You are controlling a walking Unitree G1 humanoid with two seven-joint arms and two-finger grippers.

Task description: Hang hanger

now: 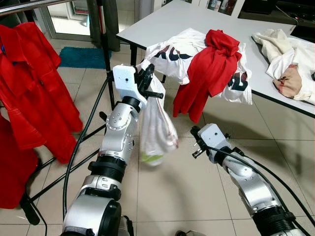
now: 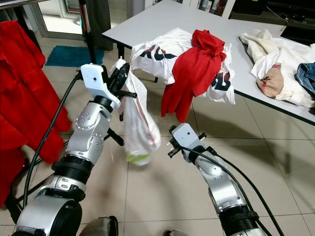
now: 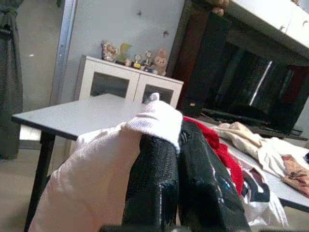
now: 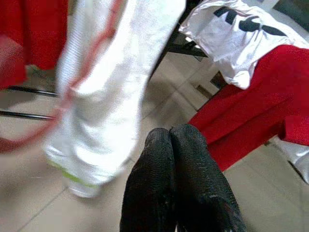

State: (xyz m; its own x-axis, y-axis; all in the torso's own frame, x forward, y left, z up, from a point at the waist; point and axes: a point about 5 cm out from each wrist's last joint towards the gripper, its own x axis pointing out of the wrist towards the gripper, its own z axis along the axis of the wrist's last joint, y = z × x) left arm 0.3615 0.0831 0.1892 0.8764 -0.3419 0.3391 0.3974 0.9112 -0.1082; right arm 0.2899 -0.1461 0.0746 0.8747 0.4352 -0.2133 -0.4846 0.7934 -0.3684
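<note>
A white garment hangs limp from my left gripper, which is raised beside the table corner and shut on the cloth's top edge. In the left wrist view the white fabric bunches over the closed black fingers. A thin red hanger line runs along the garment in the right wrist view. My right gripper is lower and to the right of the garment, shut and holding nothing, with its fingers pointing toward the cloth. The rack rail is at the upper left.
Red clothes hang on the rack at the left, with its black legs and a cable on the tiled floor. A white table holds a white printed shirt, a red garment and more laundry.
</note>
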